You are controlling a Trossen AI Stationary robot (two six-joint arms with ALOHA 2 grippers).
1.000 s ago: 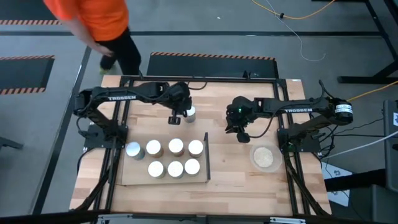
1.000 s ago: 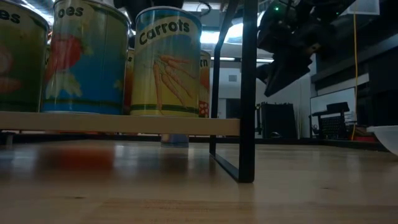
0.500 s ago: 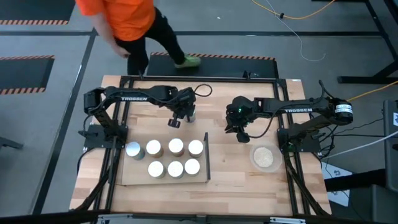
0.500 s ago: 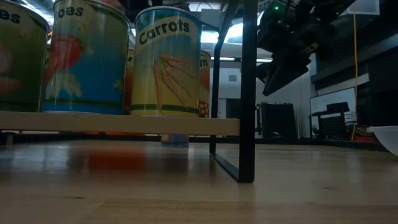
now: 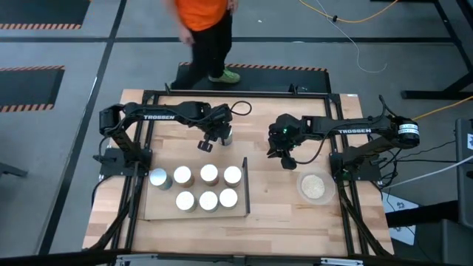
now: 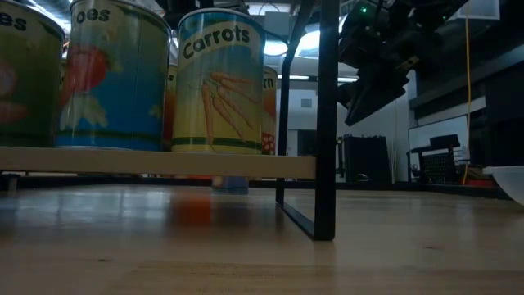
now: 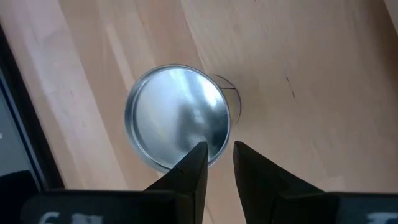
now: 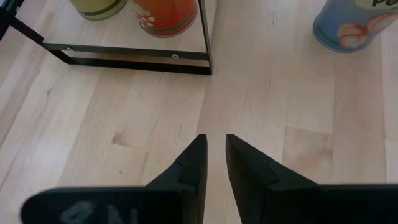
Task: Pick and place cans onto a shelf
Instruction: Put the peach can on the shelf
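The left gripper (image 7: pixel 216 163) hovers over a lone can (image 7: pixel 177 125) standing on the wooden surface (image 5: pixel 273 214) behind the shelf (image 5: pixel 151 210), its fingers (image 7: pixel 193 165) narrowly parted above the silvery lid, gripping nothing. The right gripper (image 8: pixel 213 158) hangs above bare wood beside the shelf's black frame (image 8: pixel 134 61), fingers nearly together and empty. Seven cans (image 5: pixel 209 174) stand on the shelf. A beige dish (image 5: pixel 314 186) sits farther right. A person (image 5: pixel 205 29) passes behind.

1. A shallow beige dish (image 5: pixel 314 186) sits on the planked wooden tabletop (image 5: pixel 288 214).
2. A person in an orange top (image 5: pixel 203 15) walks past the table's far edge.
3. A yellow cable (image 5: pixel 347 18) trails across the grey floor.
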